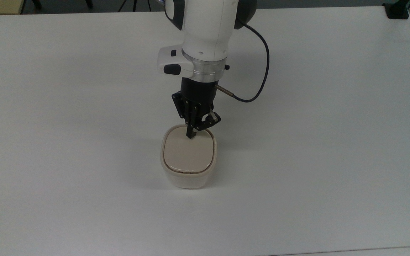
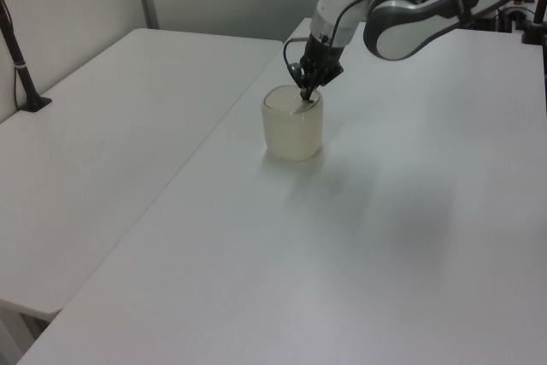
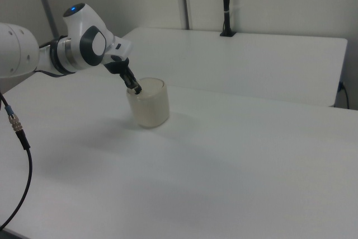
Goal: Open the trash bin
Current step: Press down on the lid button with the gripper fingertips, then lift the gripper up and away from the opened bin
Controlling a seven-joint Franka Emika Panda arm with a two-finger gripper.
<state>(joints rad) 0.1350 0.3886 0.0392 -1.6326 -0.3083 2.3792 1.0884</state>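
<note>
The small cream-white rounded-square plastic trash bin [image 1: 188,158] stands upright near the middle of the white worktop [image 1: 333,142], well away from every edge, its long axis vertical and its flat beige hinged lid [image 1: 188,154] facing straight up, not yet raised. In the top view the hinge side looks to face the worktop's near edge, and the black release button would sit at the lid's far rim, now hidden beneath the tool. The black two-finger claw [image 1: 192,135] points down at that far rim with its fingers drawn together into one narrow tip, holding nothing; I judge it is closed like this so it can act as a single poker on the button. Whether the tip is pressing or just above the lid, I cannot tell.
</note>
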